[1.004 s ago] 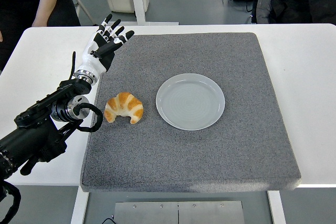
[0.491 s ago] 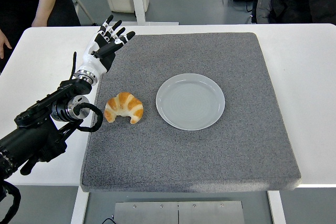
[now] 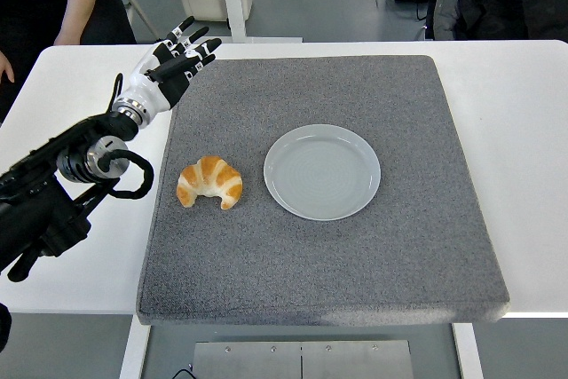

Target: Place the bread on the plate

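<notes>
The counter (image 3: pixel 62 299) is white and fills most of the frame. On it lies a grey mat (image 3: pixel 373 264), which carries both task items. The plate (image 3: pixel 322 171) sits empty at the centre of the frame. The bread (image 3: pixel 210 182), a croissant, rests on the mat just left of the plate, apart from its rim, in the left-centre of the frame.

My left arm (image 3: pixel 53 193) enters from the left edge. My left hand (image 3: pixel 162 73) hovers in the upper left of the frame, over the mat's far-left edge, well apart from the bread. Its fingers (image 3: pixel 191 46) are spread and extended and grip nothing. My right hand is not in view. A person's sleeve (image 3: pixel 75 2) shows at the top left.

Current step, by my judgement: approach. The bread is not yet grasped and no transfer has begun.

Next move requires: bring the hand toward the bottom of the frame until it is above the bread, keep the fingers spread, lower them around its curved body, then close gently. The crust is likely soft, so excess force could crush it.
</notes>
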